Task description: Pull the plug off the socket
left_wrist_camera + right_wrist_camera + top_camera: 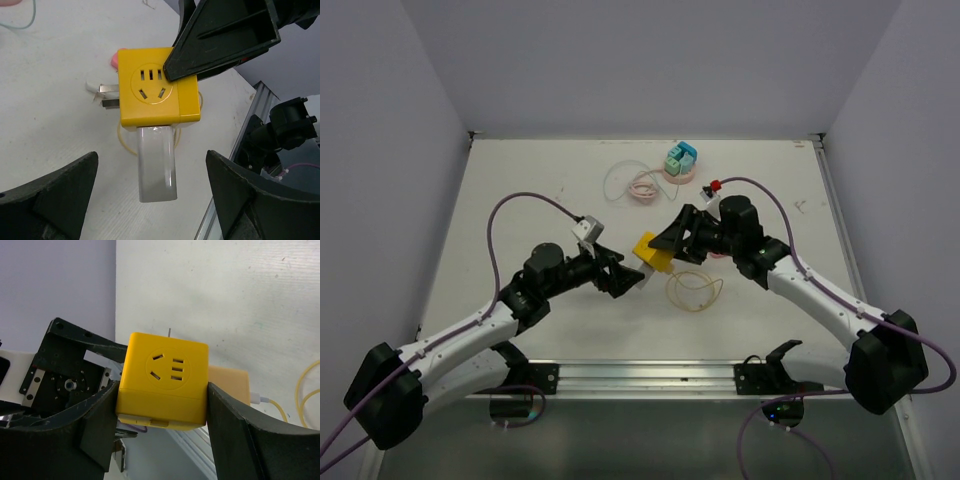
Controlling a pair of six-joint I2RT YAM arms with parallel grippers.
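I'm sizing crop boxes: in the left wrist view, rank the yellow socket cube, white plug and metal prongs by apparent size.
1. yellow socket cube
2. white plug, narrower
3. metal prongs, far smallest

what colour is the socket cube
Yellow; the cube shows best in the right wrist view.

Toward the far edge of the white desk (520, 180), slightly right of middle: teal block (681, 157) on a pink round base (677, 177). Just left of it, a small pink cable coil (643, 188) within a wider pale loop (618, 172). Closer to the near edge, a thin yellow cable loop (693, 291) lying flat. Along the near edge, a metal rail (640, 375)
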